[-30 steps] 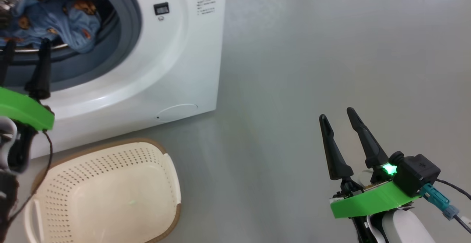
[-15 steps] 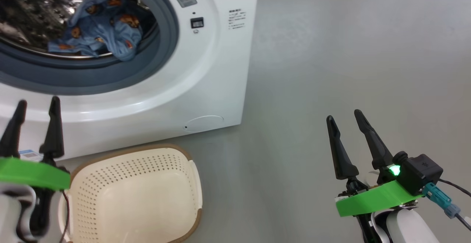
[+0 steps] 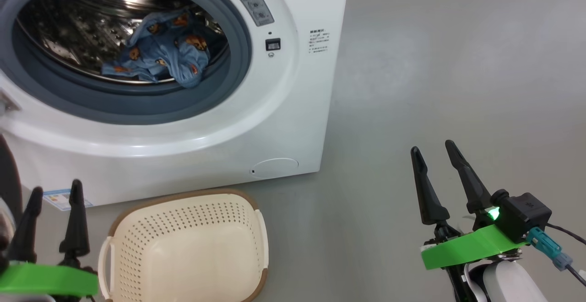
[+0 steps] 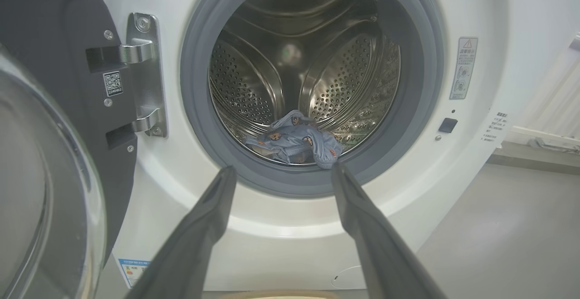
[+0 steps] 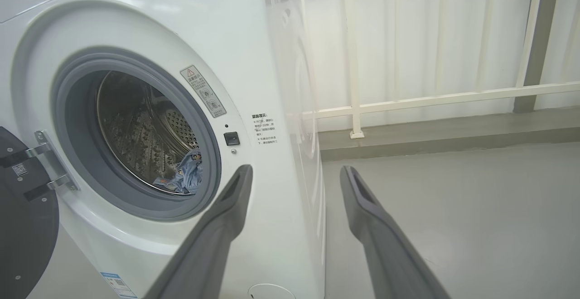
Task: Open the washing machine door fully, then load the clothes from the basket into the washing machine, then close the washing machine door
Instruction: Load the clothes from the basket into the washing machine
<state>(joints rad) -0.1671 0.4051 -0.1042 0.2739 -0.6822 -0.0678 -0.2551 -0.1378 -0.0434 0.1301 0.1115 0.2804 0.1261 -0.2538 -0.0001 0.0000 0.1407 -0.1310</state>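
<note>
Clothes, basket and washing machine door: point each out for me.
clothes (image 3: 160,57), head view, middle of blue bundle.
basket (image 3: 183,219), head view, perforated back wall.
washing machine door (image 4: 41,176), left wrist view, glass bowl.

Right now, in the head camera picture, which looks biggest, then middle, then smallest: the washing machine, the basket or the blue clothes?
1. washing machine: biggest by far, even cut off at the picture's edge.
2. basket: middle.
3. blue clothes: smallest. They lie farther back in the drum, which may make them look smaller.
</note>
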